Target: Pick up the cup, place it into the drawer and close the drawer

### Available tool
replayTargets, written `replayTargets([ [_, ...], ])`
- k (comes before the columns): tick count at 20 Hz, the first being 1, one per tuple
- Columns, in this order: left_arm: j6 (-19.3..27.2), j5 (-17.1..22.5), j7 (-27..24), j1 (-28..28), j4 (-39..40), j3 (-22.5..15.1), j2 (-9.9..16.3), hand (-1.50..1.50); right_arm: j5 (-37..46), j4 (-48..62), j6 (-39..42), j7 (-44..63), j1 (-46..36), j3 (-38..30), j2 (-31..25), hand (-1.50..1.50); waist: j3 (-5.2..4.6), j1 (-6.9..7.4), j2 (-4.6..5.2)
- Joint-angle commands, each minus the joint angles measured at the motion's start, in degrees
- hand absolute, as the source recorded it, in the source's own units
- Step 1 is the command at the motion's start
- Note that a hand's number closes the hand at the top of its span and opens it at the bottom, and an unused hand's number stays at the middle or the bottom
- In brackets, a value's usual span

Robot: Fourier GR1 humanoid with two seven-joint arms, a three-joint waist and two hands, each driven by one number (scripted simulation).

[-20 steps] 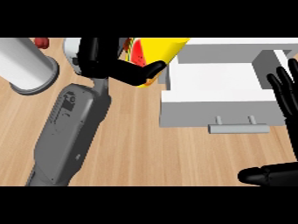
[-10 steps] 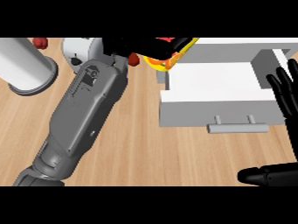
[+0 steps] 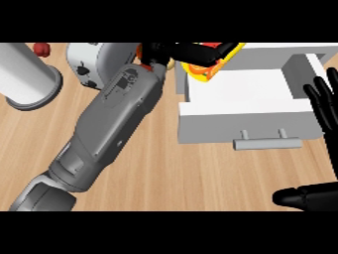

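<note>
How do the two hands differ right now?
The left hand is curled round the yellow and red cup over the open drawer's far left corner; the right hand holds nothing. The left hand's fingers are bent, the right hand's straight and spread, resting at the view's right edge beside the drawer. Both are black.

I counted one cup (image 3: pixel 209 62), one open white drawer (image 3: pixel 253 101), one white cylinder (image 3: pixel 19 74), one white toaster, one small red thing (image 3: pixel 40 48) and my two hands on the surface (image 3: pixel 164 173).
</note>
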Motion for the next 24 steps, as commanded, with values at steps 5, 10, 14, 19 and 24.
replayTargets([
  [5, 2.2, 7.5, -2.1, -4.9, 10.2, -8.1, 0.0, 1.5, 1.1, 1.2, 0.3, -3.2, 0.5, 0.9, 1.1, -1.5, 0.02, -1.0, 0.15],
  [10, 4.6, 10.7, -4.0, -7.5, 14.4, -12.9, 0.0, 1.5, 2.1, -0.1, -0.6, -0.2, -1.0, 3.3, 1.6, -1.5, 0.02, -2.32, 0.43],
  [14, 5.1, 12.6, -3.7, -9.2, 16.9, -16.2, 0.0, 1.5, -1.5, 2.0, 2.0, -1.3, -2.1, 1.4, 0.2, -1.5, 0.08, -3.95, 0.84],
  [19, 5.7, 11.9, -1.5, -11.1, 20.7, -20.3, 0.0, 1.5, 0.6, 1.9, -1.0, 1.4, -6.0, 3.4, 1.6, -1.5, 0.07, -4.1, 1.12],
  [24, 7.4, 13.2, -2.6, -7.7, 18.9, -24.9, 0.0, -1.5, -1.8, 4.9, 1.9, -0.9, -6.5, 1.5, 0.1, -1.5, 0.1, -4.64, 1.24],
])
